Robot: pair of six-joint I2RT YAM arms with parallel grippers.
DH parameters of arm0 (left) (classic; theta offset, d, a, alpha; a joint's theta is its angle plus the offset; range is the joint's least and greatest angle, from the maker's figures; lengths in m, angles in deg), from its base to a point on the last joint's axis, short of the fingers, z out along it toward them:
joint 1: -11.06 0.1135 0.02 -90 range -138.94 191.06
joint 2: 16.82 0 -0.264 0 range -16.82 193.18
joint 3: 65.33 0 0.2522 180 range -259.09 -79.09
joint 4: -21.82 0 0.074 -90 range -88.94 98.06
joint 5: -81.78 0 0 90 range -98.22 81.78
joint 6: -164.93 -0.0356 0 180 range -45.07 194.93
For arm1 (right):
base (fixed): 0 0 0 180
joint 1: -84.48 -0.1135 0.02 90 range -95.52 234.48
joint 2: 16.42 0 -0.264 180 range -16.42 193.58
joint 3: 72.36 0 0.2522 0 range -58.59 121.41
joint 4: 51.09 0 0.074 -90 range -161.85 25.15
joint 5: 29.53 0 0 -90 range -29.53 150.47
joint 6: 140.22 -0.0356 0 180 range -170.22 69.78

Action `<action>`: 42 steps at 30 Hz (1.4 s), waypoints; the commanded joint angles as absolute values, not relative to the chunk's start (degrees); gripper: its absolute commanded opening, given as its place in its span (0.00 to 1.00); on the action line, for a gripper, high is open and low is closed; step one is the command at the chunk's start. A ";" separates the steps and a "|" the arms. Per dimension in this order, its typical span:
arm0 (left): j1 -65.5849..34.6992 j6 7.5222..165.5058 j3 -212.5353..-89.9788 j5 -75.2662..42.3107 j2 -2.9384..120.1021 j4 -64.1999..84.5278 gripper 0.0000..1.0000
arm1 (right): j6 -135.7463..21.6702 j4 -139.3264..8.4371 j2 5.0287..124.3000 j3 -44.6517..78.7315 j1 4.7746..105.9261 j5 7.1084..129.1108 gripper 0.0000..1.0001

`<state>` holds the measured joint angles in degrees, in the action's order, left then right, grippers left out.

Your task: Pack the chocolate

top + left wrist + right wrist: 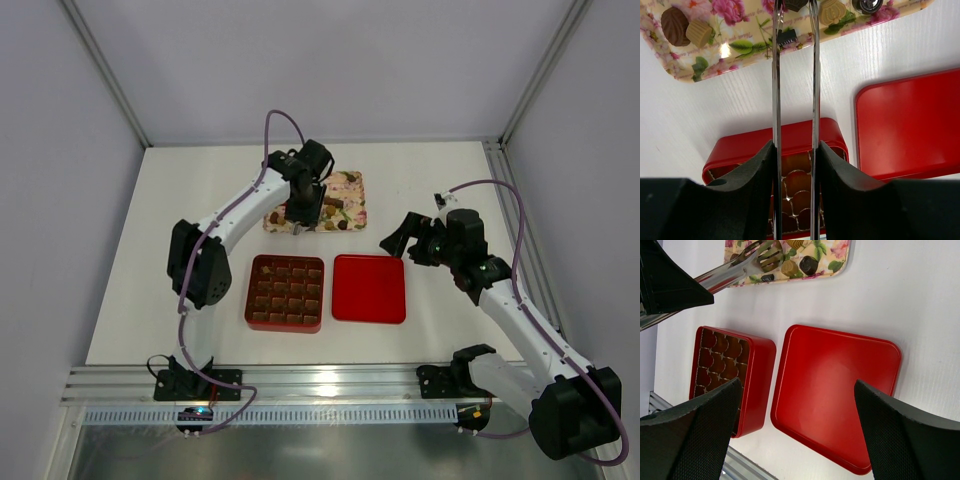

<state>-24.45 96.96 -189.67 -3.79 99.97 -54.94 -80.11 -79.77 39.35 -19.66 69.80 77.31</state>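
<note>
Chocolate pieces (335, 215), dark and tan, lie on the floral tray (350, 180). My left gripper (305, 195) hangs over the tray's near edge, shut on a pair of metal tongs (776, 90). The tong blades reach onto the tray (740, 47), where a dark piece (796, 4) sits between their tips at the frame's edge. Other pieces (675, 25) lie to the left. The red box (249, 290) holds rows of brown cups. My right gripper (405, 240) is open above the red lid (835, 395), holding nothing.
The red box (757, 385) and the flat lid (369, 288) lie side by side in front of the tray (837, 260). An aluminium rail (320, 385) runs along the table's near edge. White walls enclose the table's left, back and right sides.
</note>
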 commanded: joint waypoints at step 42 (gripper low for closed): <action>-24.54 98.92 -182.81 -3.47 80.13 -59.09 0.31 | -80.02 -77.42 38.69 -19.13 69.45 77.78 0.93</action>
<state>-24.45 97.65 -185.00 -3.05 85.15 -58.44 -80.13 -79.46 39.35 -19.70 69.80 77.59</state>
